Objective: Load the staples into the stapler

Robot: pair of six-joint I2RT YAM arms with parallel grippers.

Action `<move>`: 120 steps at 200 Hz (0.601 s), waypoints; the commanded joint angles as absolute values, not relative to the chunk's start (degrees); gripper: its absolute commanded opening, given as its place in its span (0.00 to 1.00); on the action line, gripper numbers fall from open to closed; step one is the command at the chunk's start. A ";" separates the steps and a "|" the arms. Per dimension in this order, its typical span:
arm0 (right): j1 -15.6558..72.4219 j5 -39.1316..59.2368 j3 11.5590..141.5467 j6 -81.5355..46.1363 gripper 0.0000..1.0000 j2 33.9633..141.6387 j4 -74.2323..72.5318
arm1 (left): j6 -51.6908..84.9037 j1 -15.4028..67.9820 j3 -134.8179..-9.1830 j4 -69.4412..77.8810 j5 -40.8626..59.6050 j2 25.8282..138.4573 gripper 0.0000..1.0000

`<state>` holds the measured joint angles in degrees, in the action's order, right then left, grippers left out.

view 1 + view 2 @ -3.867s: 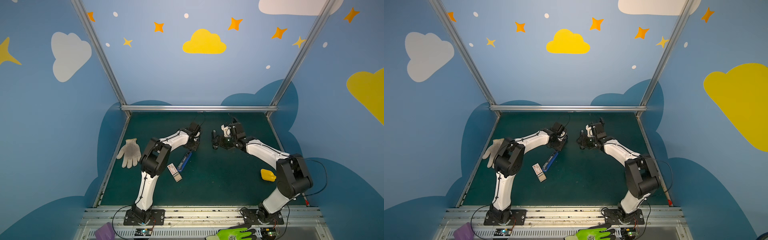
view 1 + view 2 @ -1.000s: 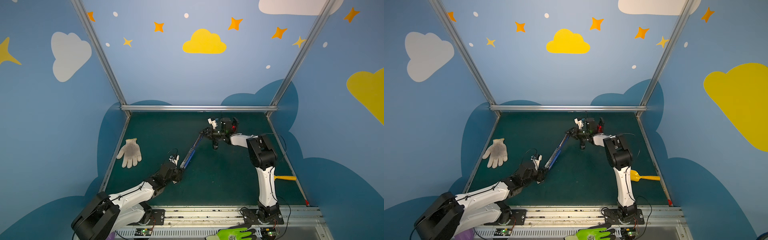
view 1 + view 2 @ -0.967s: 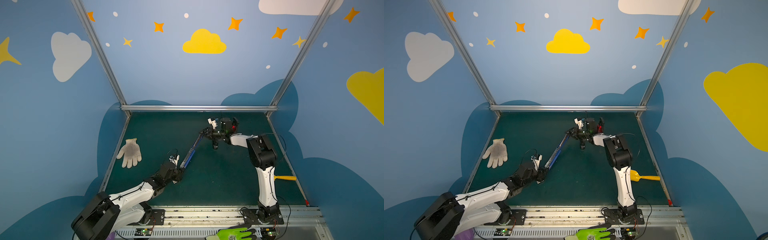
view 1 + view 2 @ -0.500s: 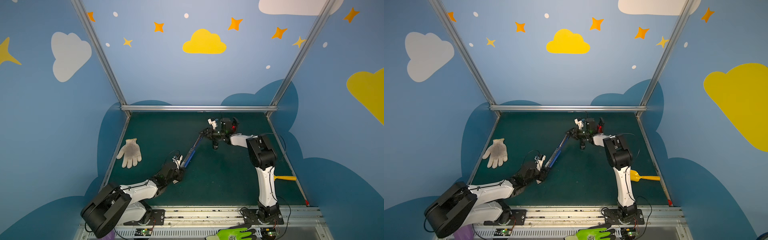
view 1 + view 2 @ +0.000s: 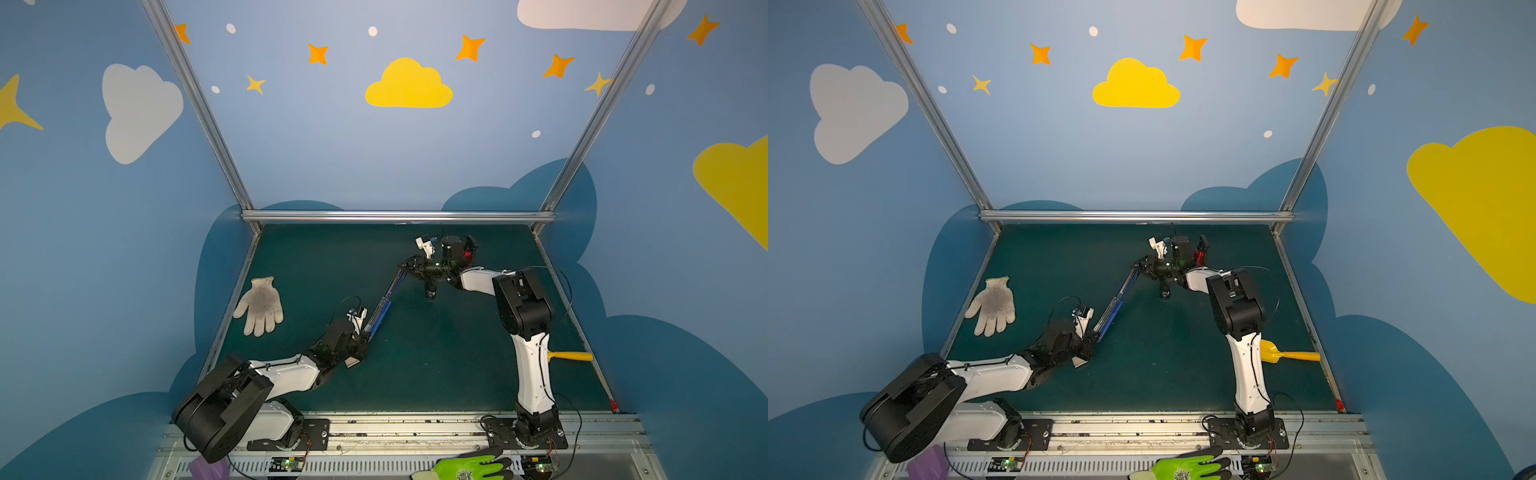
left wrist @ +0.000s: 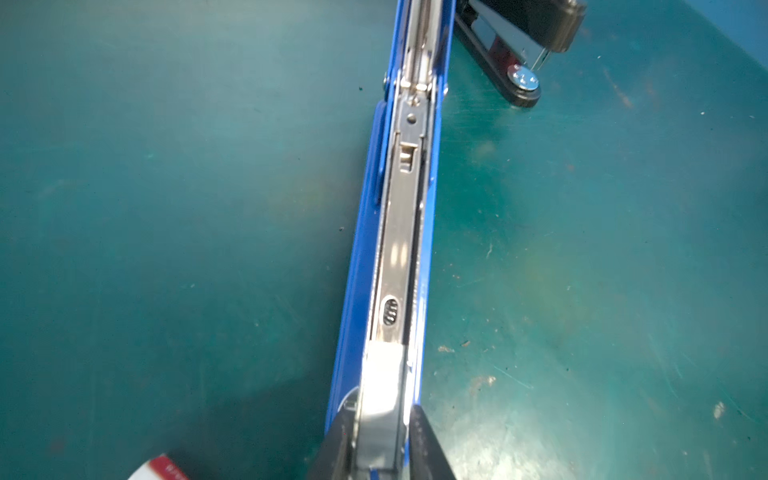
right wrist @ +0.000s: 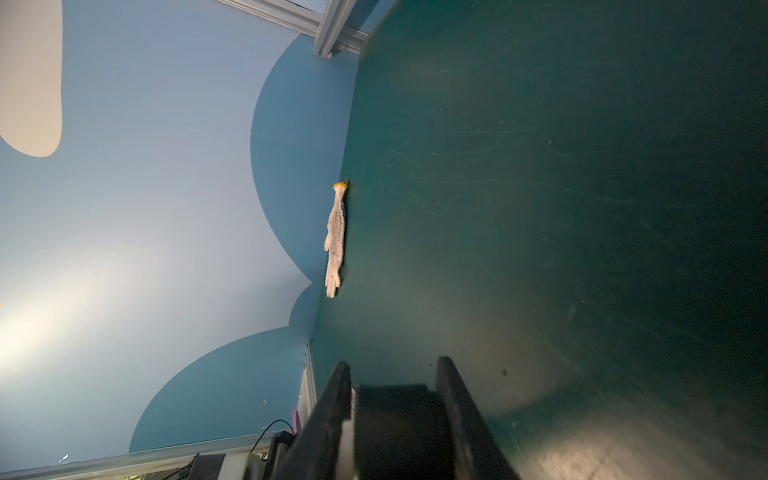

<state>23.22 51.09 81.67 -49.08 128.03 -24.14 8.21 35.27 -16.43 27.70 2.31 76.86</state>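
Observation:
The stapler lies opened out long on the green mat, a blue channel with a silver rail inside. Its far black end sits between the fingers of my right gripper, which is turned on its side and shut on it. My left gripper is at the near end, its fingers pressed on a bright silver strip in the channel. I cannot tell whether that strip is staples. The staples box shows only a white and red corner beside the left wrist.
A white knit glove lies near the left wall. A yellow scoop lies by the right edge behind the right arm. A green glove and a purple item sit on the front rail. Blue walls close three sides.
My left gripper's jaws have drawn together round the strip at the stapler's near end, and the left arm's elbow has swung inward. The right arm and the stapler have stayed put.

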 commanded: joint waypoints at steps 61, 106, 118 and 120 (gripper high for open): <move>23.27 50.17 83.54 -45.43 0.14 126.54 -20.20 | 7.43 35.07 -19.06 26.95 4.09 75.43 0.04; 25.31 43.99 83.20 -36.16 0.13 122.28 -10.19 | 7.05 35.16 -21.28 24.75 4.49 71.14 0.04; 25.93 42.59 82.77 -34.73 0.13 121.17 -8.65 | 6.86 35.16 -22.11 23.97 4.76 70.31 0.04; 26.06 42.44 82.70 -34.61 0.13 120.97 -8.40 | 6.70 35.16 -22.23 23.86 4.86 70.18 0.04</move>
<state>24.16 45.08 82.41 -39.42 125.84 -14.24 6.61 35.29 -18.63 22.52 4.51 72.53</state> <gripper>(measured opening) 0.299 0.165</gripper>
